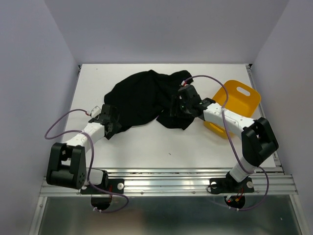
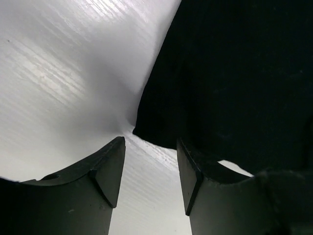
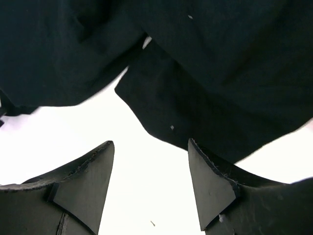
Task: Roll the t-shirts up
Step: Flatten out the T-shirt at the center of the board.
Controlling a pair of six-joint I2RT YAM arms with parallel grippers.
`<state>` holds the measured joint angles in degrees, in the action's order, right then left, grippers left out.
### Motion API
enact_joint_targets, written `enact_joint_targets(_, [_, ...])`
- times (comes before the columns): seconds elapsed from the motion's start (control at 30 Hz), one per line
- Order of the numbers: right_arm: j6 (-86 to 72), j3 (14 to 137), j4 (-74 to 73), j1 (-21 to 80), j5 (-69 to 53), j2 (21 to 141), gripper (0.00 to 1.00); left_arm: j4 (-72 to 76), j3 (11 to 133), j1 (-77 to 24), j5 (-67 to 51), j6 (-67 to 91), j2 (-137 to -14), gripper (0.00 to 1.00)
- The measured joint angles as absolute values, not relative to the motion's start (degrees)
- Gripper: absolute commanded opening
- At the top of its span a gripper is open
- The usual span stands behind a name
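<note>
On white table [image 1: 146,152], one black t-shirt heap [image 1: 142,98], one yellow tub [image 1: 242,100]

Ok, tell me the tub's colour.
The tub is yellow; the top view shows it best.

Plain black t-shirts [image 1: 142,100], no print, between left gripper [image 2: 150,142] and right gripper [image 3: 150,142], both black too. White worktop [image 1: 146,147] beneath, faintly streaked beside the left gripper. Yellow tub [image 1: 239,100] right of the right gripper. White arm links [image 1: 220,117], black joints [image 1: 259,139], purple cables [image 1: 58,125].
</note>
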<state>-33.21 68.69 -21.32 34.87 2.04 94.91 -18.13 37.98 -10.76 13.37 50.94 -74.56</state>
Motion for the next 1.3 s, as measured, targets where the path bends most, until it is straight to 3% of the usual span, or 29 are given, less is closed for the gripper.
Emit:
enact_joint_targets(0.07, [-33.5,67.5,-21.1,34.9,2.1,93.7,0.66,-16.7,37.7,-10.8,13.3,51.4,-76.4,0.56])
enact_joint_targets(0.13, [-33.8,66.6,-20.9,34.9,2.2,93.1,0.66,-14.8,37.3,-10.8,13.4,51.7,-78.1,0.46])
enact_joint_targets(0.17, [-33.9,66.4,-20.9,34.9,2.3,93.0,0.68,-13.9,37.2,-10.8,13.5,51.8,-78.6,0.36])
enact_joint_targets(0.2, [-34.1,65.9,-20.9,34.9,2.6,92.9,0.69,-13.3,37.2,-10.8,13.5,52.0,-78.8,0.12])
enact_joint_targets(0.23, [-34.2,65.6,-21.0,34.9,2.9,92.9,0.7,-12.6,37.2,-10.8,13.5,52.0,-79.2,0.01])
enact_joint_targets(0.27, [-34.3,65.4,-21.2,35.0,3.4,92.9,0.69,-12.0,37.4,-10.8,13.5,52.3,-79.8,0.0])
enact_joint_targets(0.57, [-34.0,65.3,-22.8,35.6,8.4,93.9,0.73,-16.1,43.6,-8.9,14.7,48.4,-80.7,0.0])
enact_joint_targets(0.67, [-33.7,65.5,-22.7,36.7,8.8,96.5,0.69,-17.8,47.3,-8.0,15.3,46.7,-77.9,0.0])
enact_joint_targets(0.7, [-33.5,65.8,-22.6,36.9,8.7,98.3,0.65,-18.1,48.6,-7.8,15.3,46.3,-76.9,0.0])
enact_joint_targets(0.77, [-33.1,66.4,-22.3,37.5,8.3,101.3,0.44,-18.4,50.4,-7.7,15.2,45.7,-75.3,0.0])
enact_joint_targets(0.8, [-33.0,66.7,-22.3,37.6,8.2,102.8,0.18,-18.6,51.2,-7.7,15.1,45.3,-74.7,0.0])
enact_joint_targets(0.83, [-32.9,67.0,-22.3,37.9,7.9,104.5,0.06,-18.6,51.4,-7.7,15.0,45.2,-74.4,0.0])
enact_joint_targets(0.87, [-32.6,67.5,-22.1,38.1,7.9,105.4,0.01,-18.7,51.8,-7.7,15.0,45.0,-74.0,0.0])
enact_joint_targets(1.13, [-28.4,74.7,-25.7,38.5,11.4,102.5,0.01,-22.0,55.1,-5.0,12.3,41.6,-73.8,0.0])
enact_joint_targets(1.3, [-23.0,88.4,-29.7,37.6,13.3,96.9,0.01,-23.6,64.8,-1.0,11.4,37.8,-75.1,0.0])
